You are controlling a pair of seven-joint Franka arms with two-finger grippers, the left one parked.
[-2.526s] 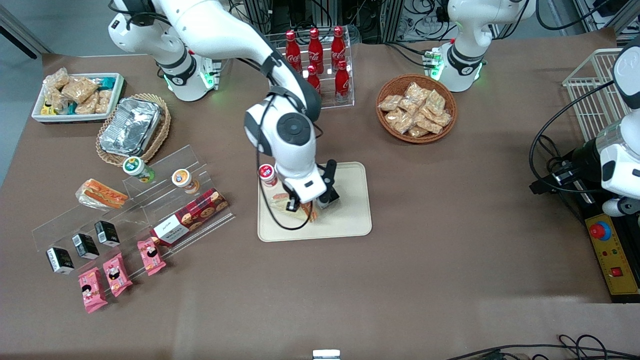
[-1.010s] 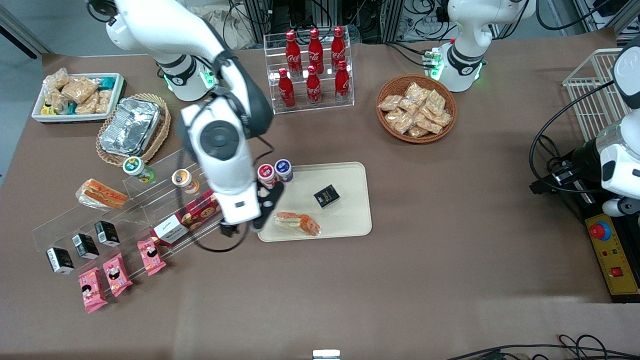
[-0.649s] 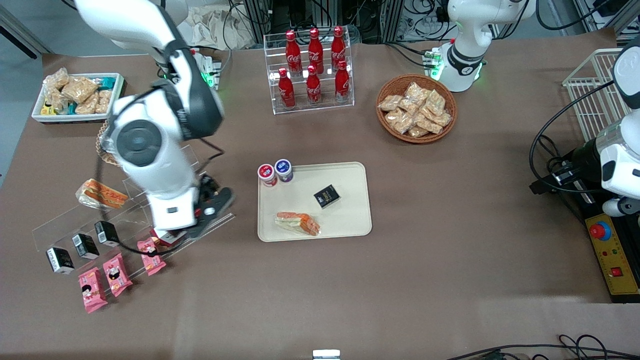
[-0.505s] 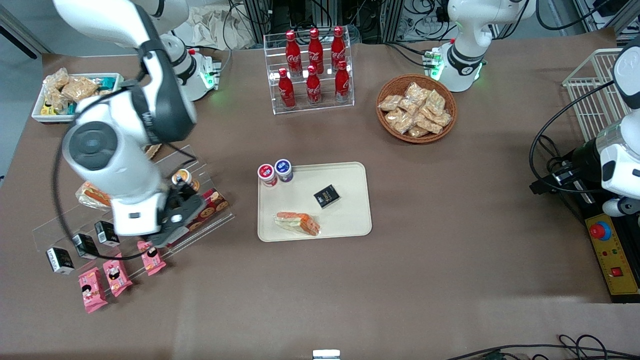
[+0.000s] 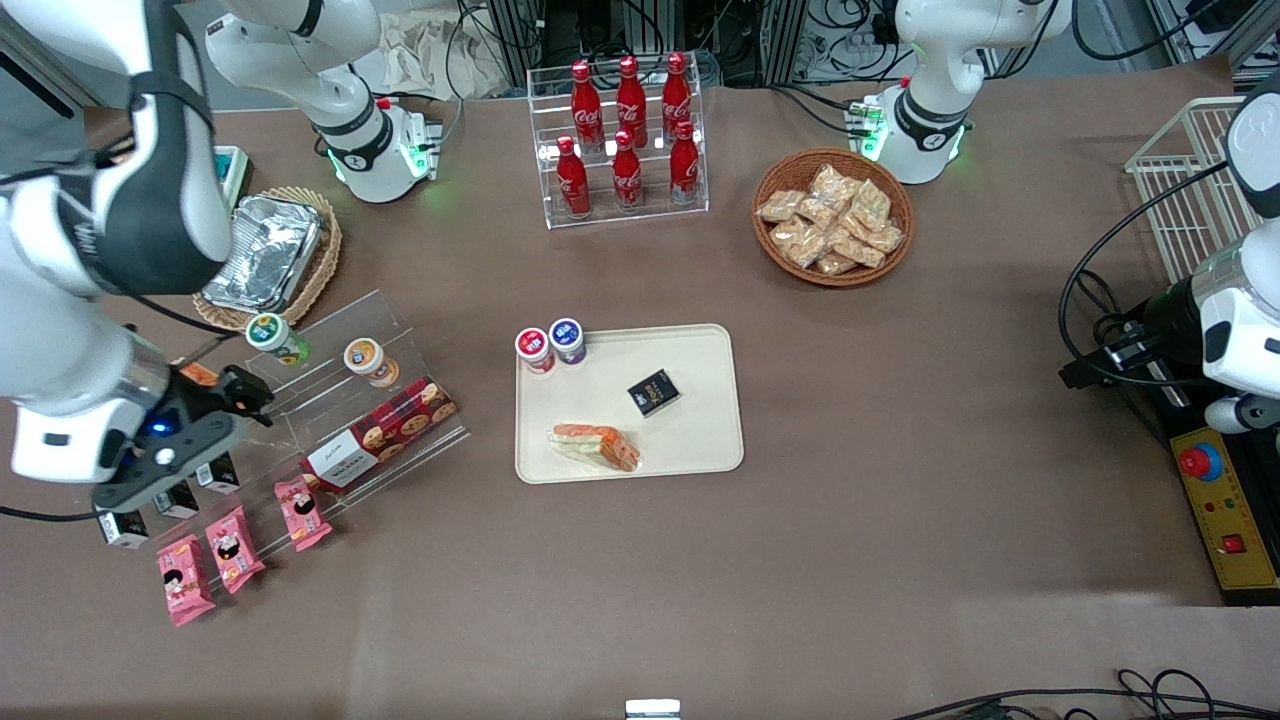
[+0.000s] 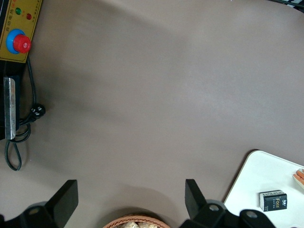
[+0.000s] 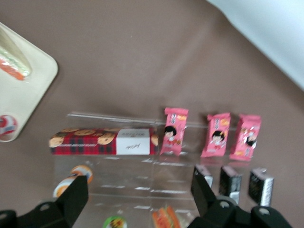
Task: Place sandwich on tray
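The working arm [image 5: 90, 250] is glossy white with a wide black joint band and thin black cables; its black gripper [image 5: 215, 410], above the clear shelf, glows blue.

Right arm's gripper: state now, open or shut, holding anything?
Gripper: open, holding nothing, above the clear acrylic display stand toward the working arm's end of the table.

Brown tabletop [image 6: 156, 95] — red stop-button box [image 6: 19, 28], tray [image 6: 251, 183] corner with black packet [image 6: 274, 200].
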